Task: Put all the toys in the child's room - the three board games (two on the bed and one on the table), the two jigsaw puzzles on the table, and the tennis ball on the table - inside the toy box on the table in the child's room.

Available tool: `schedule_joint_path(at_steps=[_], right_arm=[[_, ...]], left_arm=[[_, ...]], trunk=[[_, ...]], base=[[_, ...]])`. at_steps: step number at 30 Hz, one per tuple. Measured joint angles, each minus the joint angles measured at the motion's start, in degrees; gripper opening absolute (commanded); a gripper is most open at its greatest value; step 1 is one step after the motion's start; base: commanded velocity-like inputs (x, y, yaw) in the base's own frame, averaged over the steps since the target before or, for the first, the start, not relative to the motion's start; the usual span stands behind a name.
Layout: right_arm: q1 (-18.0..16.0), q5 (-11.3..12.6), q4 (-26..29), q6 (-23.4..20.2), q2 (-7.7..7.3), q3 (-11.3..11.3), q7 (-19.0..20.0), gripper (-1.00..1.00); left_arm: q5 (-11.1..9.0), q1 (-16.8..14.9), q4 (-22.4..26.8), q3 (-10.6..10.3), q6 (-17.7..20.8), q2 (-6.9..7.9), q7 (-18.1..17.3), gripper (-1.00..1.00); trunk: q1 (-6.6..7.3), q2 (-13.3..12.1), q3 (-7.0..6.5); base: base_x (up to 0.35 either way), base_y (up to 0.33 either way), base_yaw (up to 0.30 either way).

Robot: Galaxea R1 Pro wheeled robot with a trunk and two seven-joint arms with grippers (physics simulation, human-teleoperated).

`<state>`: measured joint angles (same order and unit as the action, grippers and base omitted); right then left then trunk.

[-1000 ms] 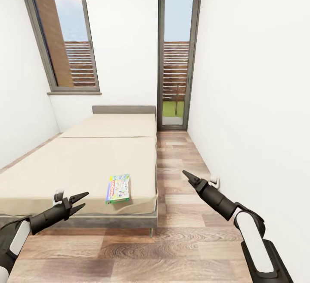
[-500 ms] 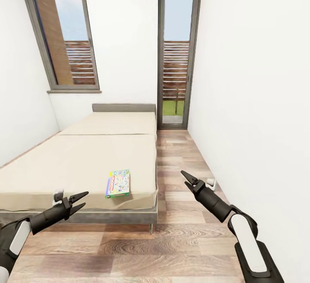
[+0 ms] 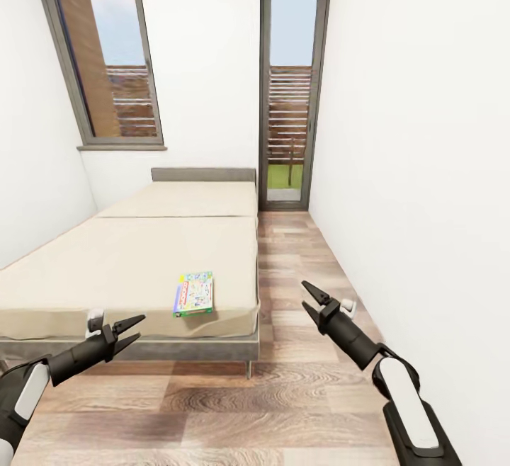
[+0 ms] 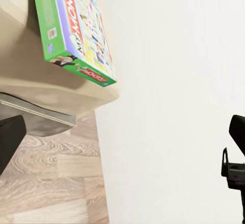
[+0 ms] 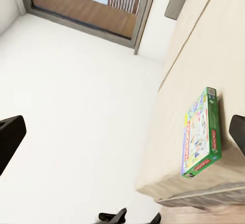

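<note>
Green-edged board game (image 3: 193, 294) lies flat on the bed (image 3: 134, 268), close to the mattress's near right corner, just short of the foot edge. Its printed lid faces up. The left pincer (image 3: 132, 333) hovers in front of the bed's foot with fingers spread apart, empty. The right pincer (image 3: 309, 296) hangs over the wood floor (image 3: 283, 395) beside the bed, also parted and empty.

Home bedroom, low bed (image 3: 142, 268), plank floor (image 3: 297, 381), tall windows (image 3: 106, 55)
</note>
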<state>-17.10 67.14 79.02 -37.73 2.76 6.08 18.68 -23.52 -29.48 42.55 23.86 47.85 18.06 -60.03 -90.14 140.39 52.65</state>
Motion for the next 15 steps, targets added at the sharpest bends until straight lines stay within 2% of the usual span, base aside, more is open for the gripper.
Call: schedule_joint_path(at_steps=[2,6,15], right_arm=[[0.0,1.93,-1.31,0.02,-0.09,0.03,0.04,1.0],[0.0,3.41,-2.31,-0.01,-0.28,0.06,0.09,1.0],[0.0,4.11,-2.76,-0.05,-0.35,0.07,0.07,1.0]], left_arm=[[-0.03,-0.01,0.0,0.0,0.03,0.02,-0.02,1.0],[-0.05,-0.01,0.01,0.0,0.06,0.03,-0.05,1.0],[-0.06,0.0,0.01,0.08,0.07,-0.09,-0.02,1.0]], trunk=[[-0.44,0.8,0.36],[-1.32,2.41,1.08],[-1.75,2.93,3.03]], base=[[0.0,0.0,0.0],[0.0,0.0,0.0],[0.0,0.0,0.0]])
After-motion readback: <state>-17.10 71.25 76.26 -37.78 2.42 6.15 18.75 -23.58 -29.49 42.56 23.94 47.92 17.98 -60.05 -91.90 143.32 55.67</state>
